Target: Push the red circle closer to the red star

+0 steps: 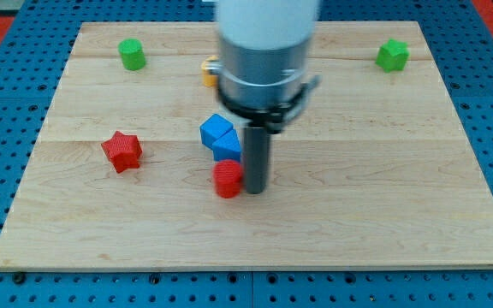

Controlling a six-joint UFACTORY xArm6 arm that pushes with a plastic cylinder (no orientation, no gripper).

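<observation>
The red circle (227,180) lies near the middle of the wooden board (383,205). The red star (122,151) lies to its left, well apart from it. My tip (256,189) stands on the board right at the red circle's right side, touching it or nearly so. The rod rises from there into the grey and white arm body (268,51), which hides part of the board behind it.
Two blue blocks (221,137) sit together just above the red circle. A green cylinder (132,54) is at the top left and a green block (392,55) at the top right. An orange block (209,72) shows partly behind the arm.
</observation>
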